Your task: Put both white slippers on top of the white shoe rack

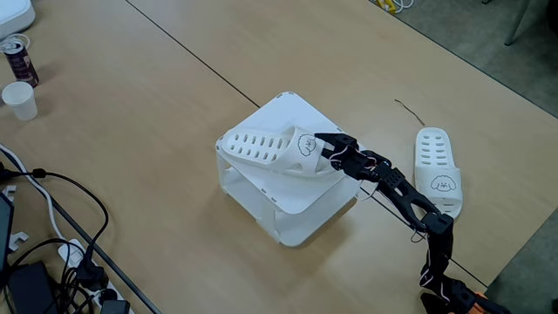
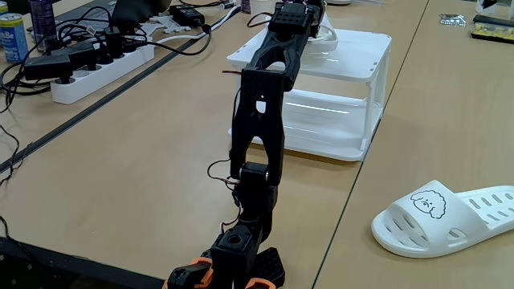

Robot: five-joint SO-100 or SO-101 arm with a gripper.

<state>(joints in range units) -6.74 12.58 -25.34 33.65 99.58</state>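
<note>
The black claw [image 1: 324, 150] pinches one white plastic vented slipper [image 1: 266, 149] atop the boxy white plastic shoe rack [image 1: 301, 214]; the other slipper [image 1: 438, 170] lies on the wooden tabletop [image 1: 131, 131].

rack-top slipper [image 2: 328, 36] partly hidden behind arm [image 2: 261, 120]

We see smooth white plastic slippers [image 2: 450, 218], a glossy white plastic rack [image 1: 292, 187] with see-through sides, and a matt wood-look desk [image 1: 131, 131].
</note>
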